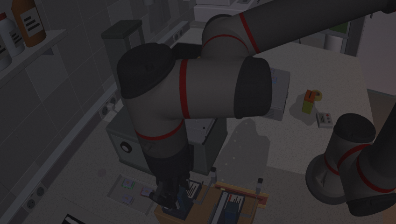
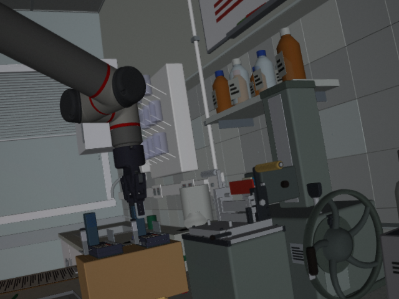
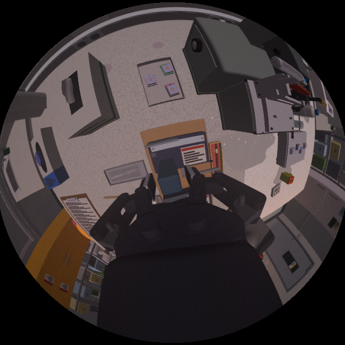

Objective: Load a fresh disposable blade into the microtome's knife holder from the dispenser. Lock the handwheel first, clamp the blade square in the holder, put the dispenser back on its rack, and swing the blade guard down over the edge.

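A blue blade dispenser (image 3: 169,180) stands upright on the tan rack (image 2: 132,270), and its top sits between my fingers. My gripper (image 3: 170,181) is open around it, pointing straight down, and holds nothing. A second blue dispenser (image 2: 91,229) stands on the rack's other end. The microtome (image 2: 290,206) stands to the right on the bench, with its handwheel (image 2: 341,241) facing the second side camera. Its red blade guard (image 2: 241,186) is raised above the knife holder (image 2: 232,206). The fingertips are hidden behind my arm in the side camera.
Thin wire posts (image 1: 259,186) rise from the rack beside the dispensers. A tray of tissue cassettes (image 3: 161,80) lies on the bench behind the rack. A shelf of bottles (image 2: 257,80) hangs on the wall above the microtome.
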Robot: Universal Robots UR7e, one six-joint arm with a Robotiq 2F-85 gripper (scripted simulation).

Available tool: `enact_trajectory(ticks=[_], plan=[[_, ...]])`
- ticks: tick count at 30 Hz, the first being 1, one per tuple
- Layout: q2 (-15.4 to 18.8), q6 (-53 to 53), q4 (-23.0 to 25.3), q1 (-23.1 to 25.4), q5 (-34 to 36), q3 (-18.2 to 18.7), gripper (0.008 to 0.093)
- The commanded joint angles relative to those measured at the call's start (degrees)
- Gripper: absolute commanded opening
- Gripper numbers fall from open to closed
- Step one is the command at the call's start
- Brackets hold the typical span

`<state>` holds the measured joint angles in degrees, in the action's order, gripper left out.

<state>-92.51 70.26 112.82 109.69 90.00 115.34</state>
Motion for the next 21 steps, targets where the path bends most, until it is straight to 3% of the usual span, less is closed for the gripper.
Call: enact_trajectory(ticks=[1, 9, 21], plan=[[-0.04, 0.00, 0.02, 0.00, 0.00, -0.04, 0.0520], [-0.03, 0.00, 0.04, 0.00, 0.00, -0.02, 0.0515], [-0.03, 0.00, 0.04, 0.00, 0.00, -0.02, 0.0275]])
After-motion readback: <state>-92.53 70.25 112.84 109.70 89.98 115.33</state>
